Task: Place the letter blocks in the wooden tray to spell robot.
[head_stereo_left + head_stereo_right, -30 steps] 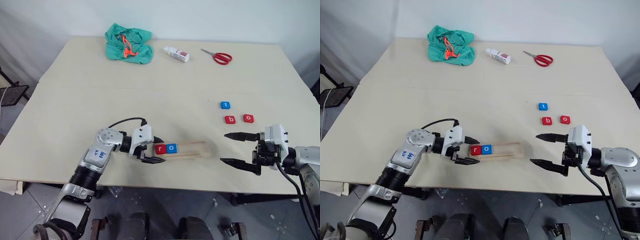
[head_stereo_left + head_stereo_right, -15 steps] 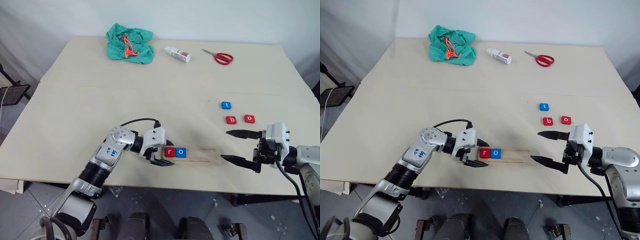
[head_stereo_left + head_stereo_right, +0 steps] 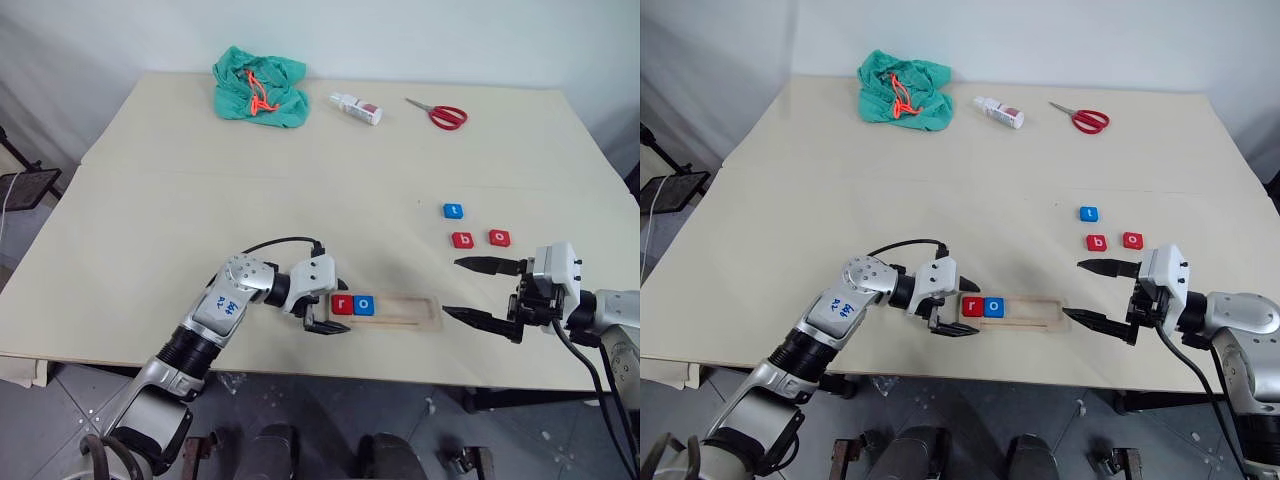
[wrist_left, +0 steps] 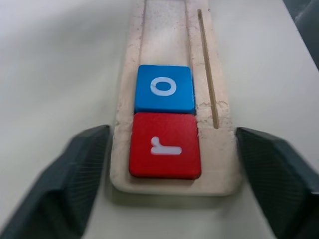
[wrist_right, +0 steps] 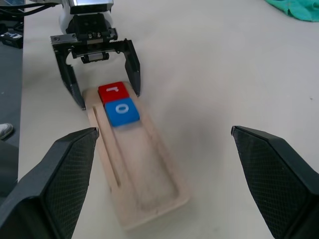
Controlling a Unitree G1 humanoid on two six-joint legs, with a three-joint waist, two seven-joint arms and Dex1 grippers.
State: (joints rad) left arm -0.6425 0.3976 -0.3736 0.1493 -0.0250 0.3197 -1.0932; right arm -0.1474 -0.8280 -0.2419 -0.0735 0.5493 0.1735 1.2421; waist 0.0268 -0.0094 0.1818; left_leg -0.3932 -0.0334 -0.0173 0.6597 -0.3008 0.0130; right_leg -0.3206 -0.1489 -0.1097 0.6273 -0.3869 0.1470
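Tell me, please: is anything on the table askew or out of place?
Nothing stands out. The wooden tray lies flat near the table's front edge, with the red r block and blue o block seated side by side at its left end. The other three blocks lie flat on the table, face up.

White "r" on flat red square block [image 4: 165,145], white "o" on adjoining blue square block [image 4: 165,88]. Farther off: "t" on blue tile [image 3: 453,211], "b" on red tile [image 3: 461,240], "o" on red tile [image 3: 498,238].
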